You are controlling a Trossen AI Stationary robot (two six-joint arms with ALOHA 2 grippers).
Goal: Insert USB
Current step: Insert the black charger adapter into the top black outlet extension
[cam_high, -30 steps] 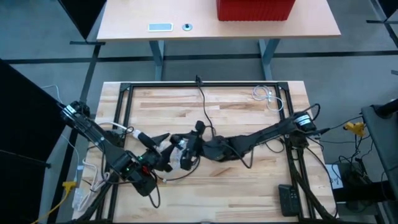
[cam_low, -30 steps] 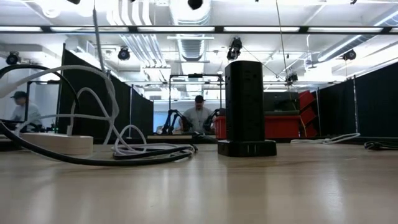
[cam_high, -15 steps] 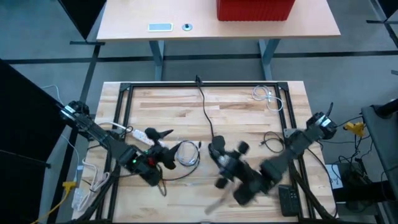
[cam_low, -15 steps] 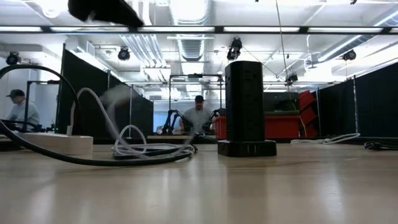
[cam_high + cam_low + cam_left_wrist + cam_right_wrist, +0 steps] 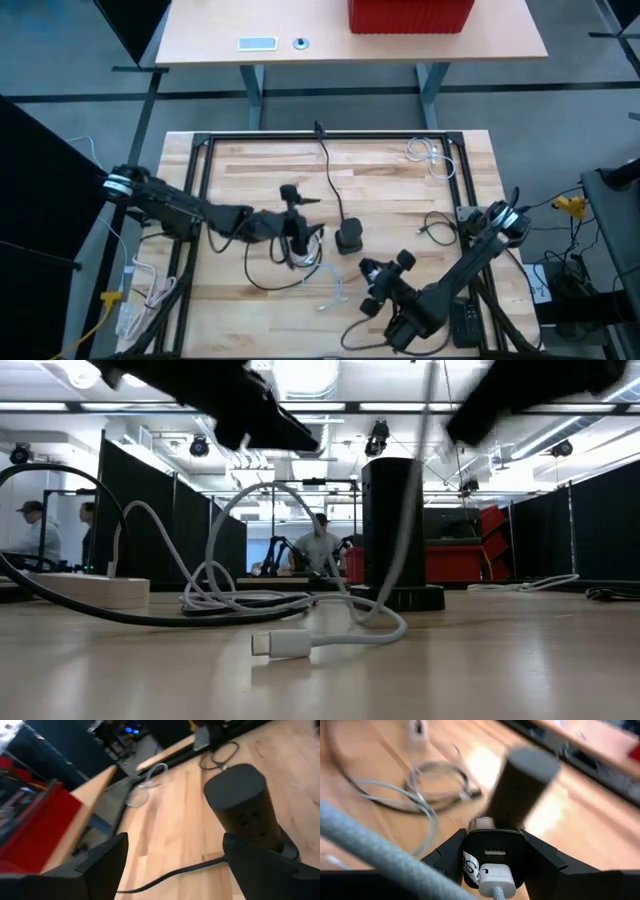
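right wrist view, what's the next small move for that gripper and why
Probably ease the right gripper forward toward the black power tower. It is shut on a black adapter with the white USB plug apparently seated in its lower port, and the tower stands just ahead. The left gripper is open and empty near the tower.

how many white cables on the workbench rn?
4, possibly more hidden. One white cable coil lies by the left gripper; one white USB cable runs from the charger block in the right gripper; one small coil sits at the far right corner; one white cord lies looped along the left edge.
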